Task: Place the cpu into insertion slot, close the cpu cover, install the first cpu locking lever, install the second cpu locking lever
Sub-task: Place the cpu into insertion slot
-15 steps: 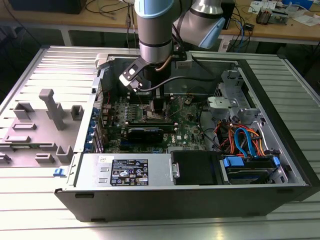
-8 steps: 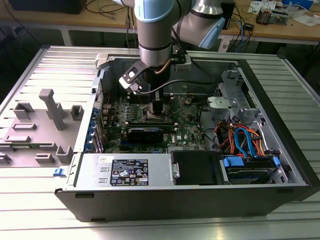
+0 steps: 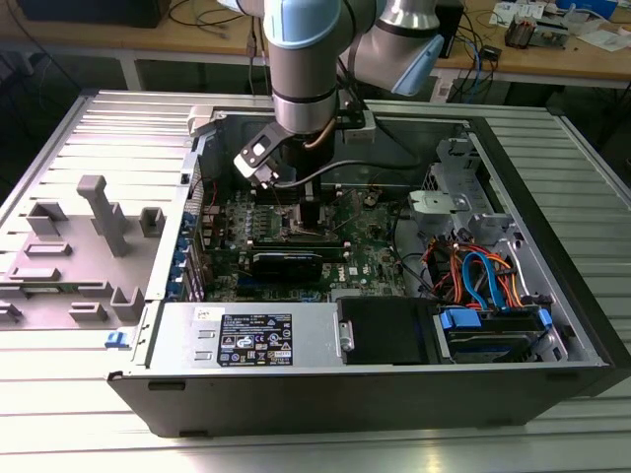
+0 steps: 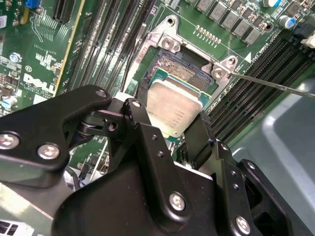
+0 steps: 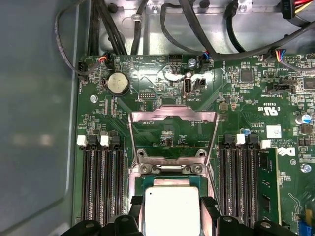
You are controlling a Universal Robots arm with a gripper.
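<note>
Tool clamped on cpu over insertion slot, prob. not seated; cpu cover open.

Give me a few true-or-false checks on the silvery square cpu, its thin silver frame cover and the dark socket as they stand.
1. The black gripper is shut on the small silvery-grey square cpu. True.
2. The thin silver metal cpu cover lies shut over the chip. False: it stands swung open, off the chip.
3. Part of the dark square insertion slot lies exposed beside the cpu. True.
4. The round silver coin battery sits inside the slot. False: it sits elsewhere on the green board.
</note>
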